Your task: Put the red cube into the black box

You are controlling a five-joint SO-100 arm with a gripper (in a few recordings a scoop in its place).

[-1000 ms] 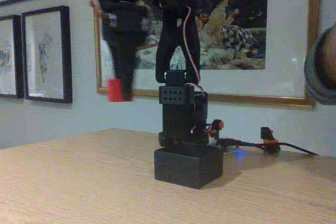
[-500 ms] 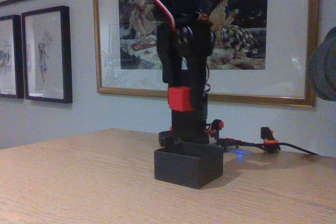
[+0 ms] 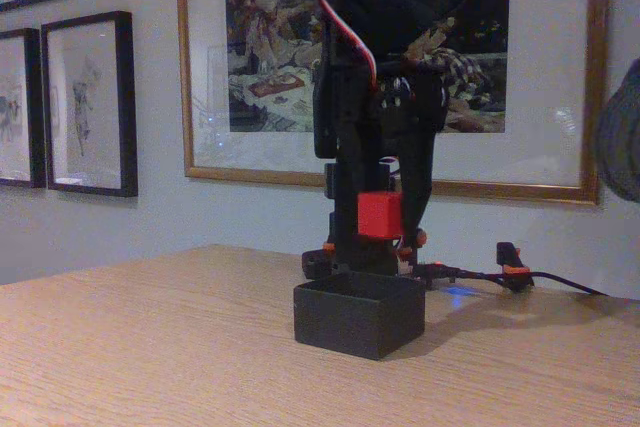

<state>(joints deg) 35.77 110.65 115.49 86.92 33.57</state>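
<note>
The gripper point(image 3: 382, 219) is clamping the red cube point(image 3: 380, 214) and hanging it just above the black box point(image 3: 358, 317), over the box's right half, so lowering straight down looks enough.

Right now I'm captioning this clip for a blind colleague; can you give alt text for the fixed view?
A black robot arm's end effector holds a red cube in the air just above an open black box on a wooden table. Framed pictures hang on the pale wall behind, and black cables lie beside the arm's base.
</note>
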